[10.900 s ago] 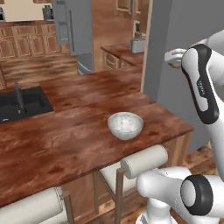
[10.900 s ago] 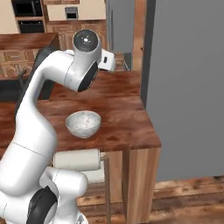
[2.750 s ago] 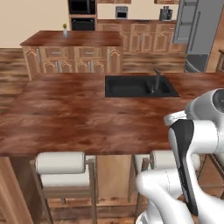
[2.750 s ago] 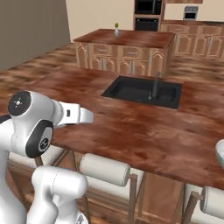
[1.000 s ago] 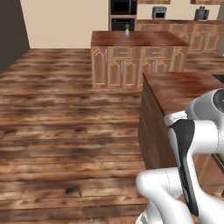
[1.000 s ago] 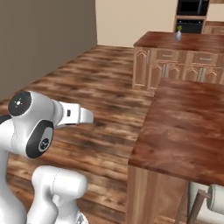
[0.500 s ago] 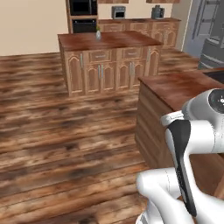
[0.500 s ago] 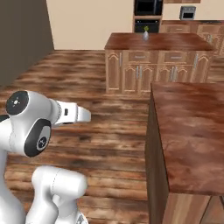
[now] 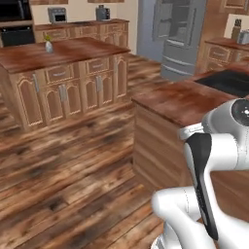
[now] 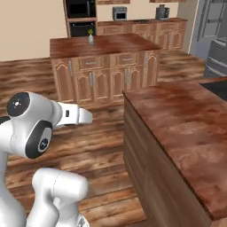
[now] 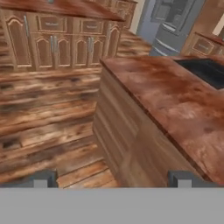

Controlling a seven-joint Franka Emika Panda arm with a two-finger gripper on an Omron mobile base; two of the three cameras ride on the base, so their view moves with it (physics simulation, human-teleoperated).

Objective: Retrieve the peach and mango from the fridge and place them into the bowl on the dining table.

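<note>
The base has swung round, bringing the fridge (image 9: 179,36) into view far right; with gripper (image 11: 113,178) spread empty, the near dining table (image 10: 186,128) corner risks a clip in passing.

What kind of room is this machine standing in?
A home kitchen, it seems: a tall grey fridge, a wooden island with cabinet doors, and a dining table with an inset black sink.

I'm in a home kitchen: a grey fridge (image 9: 177,36) against the far wall, a wooden island (image 9: 63,78) with cabinet doors, a built-in oven (image 10: 80,18), plank floor (image 9: 63,170), and my glossy counter (image 10: 186,128) with its black sink (image 9: 228,80).
</note>
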